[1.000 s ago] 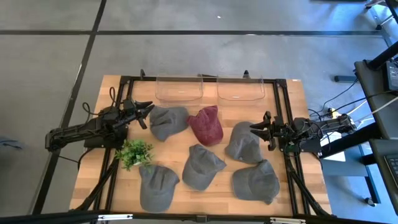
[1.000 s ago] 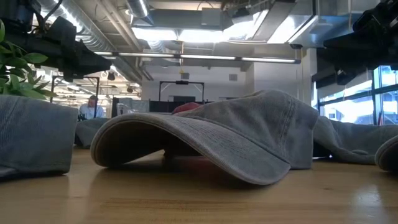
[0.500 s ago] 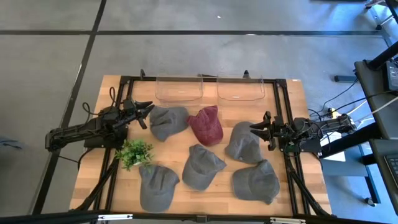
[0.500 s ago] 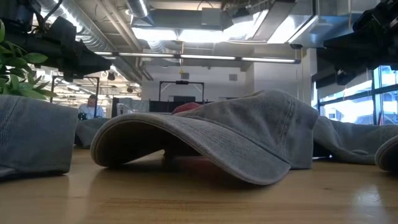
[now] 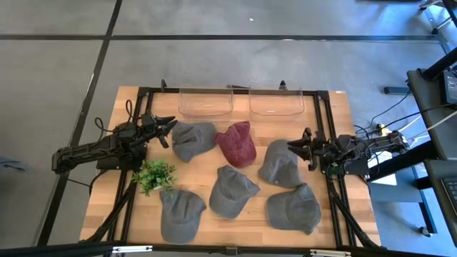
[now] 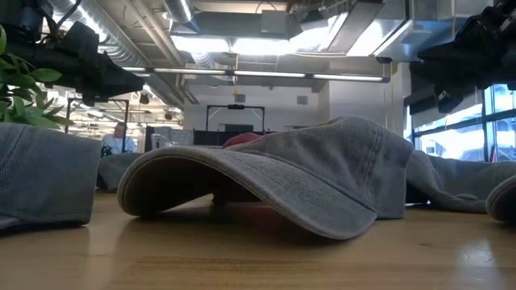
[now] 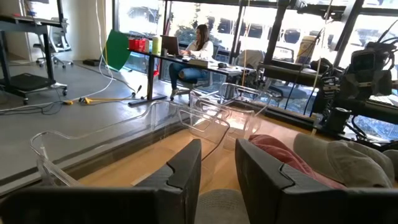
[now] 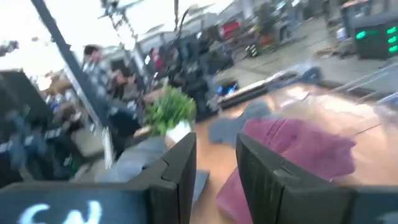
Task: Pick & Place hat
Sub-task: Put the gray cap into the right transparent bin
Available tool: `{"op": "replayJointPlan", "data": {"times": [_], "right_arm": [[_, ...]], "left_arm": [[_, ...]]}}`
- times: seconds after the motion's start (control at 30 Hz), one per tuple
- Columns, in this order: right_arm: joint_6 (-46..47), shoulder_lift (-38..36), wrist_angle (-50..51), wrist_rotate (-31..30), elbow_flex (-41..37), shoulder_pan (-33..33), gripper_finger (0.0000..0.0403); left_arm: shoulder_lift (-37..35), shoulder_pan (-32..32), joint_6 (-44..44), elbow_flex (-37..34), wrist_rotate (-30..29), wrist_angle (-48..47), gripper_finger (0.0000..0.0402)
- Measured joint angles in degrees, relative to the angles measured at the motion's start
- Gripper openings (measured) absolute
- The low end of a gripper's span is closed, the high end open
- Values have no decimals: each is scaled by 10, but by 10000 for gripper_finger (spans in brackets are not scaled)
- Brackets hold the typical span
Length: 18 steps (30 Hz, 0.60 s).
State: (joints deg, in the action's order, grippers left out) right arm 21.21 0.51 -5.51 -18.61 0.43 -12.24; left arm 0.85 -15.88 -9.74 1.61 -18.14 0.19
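Left gripper (image 5: 168, 126) is hovering at the table's left side, just beside the grey hat (image 5: 193, 138) in the back row, fingers (image 7: 186, 168) standing a narrow gap apart and holding nothing. Right gripper (image 5: 298, 148) is sitting at the table's right side, right at the edge of another grey hat (image 5: 280, 163); its fingers (image 8: 184, 163) are also parted by a narrow gap and gripping nothing.

Six hats are lying on the wooden table (image 5: 335, 118). The maroon hat (image 5: 238, 143) is resting between the two grey ones near the grippers, touching or nearly touching the left of them. Three more grey hats are lying along the front: one at front left (image 5: 178, 214), one in the middle (image 5: 230, 191), one at front right (image 5: 294, 208), which is touching the hat by the right gripper.

Two clear bins (image 5: 207, 101) and (image 5: 275, 101) are standing side by side at the back edge, both looking empty. A small green plant (image 5: 154, 175) is sitting near the front-left hat, under the left arm.

In the low view, the middle front hat (image 6: 306, 177) is filling the frame, brim toward the camera. A seated person (image 7: 200, 46) is working at a desk in the room behind.
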Motion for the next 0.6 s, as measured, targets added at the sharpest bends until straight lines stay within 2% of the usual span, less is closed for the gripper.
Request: {"op": "replayJointPlan", "data": {"times": [0.17,0.27,0.47,0.6], "right_arm": [[48,0,-31,-88,0,0,118],[78,0,-27,-112,0,0,136],[117,2,-20,-134,0,0,212],[122,2,-20,-206,0,1,259]], "left_arm": [[0,0,0,0,0,0,95],[0,0,0,0,0,0,95],[0,0,0,0,0,0,95],[0,0,0,0,0,0,95]]}}
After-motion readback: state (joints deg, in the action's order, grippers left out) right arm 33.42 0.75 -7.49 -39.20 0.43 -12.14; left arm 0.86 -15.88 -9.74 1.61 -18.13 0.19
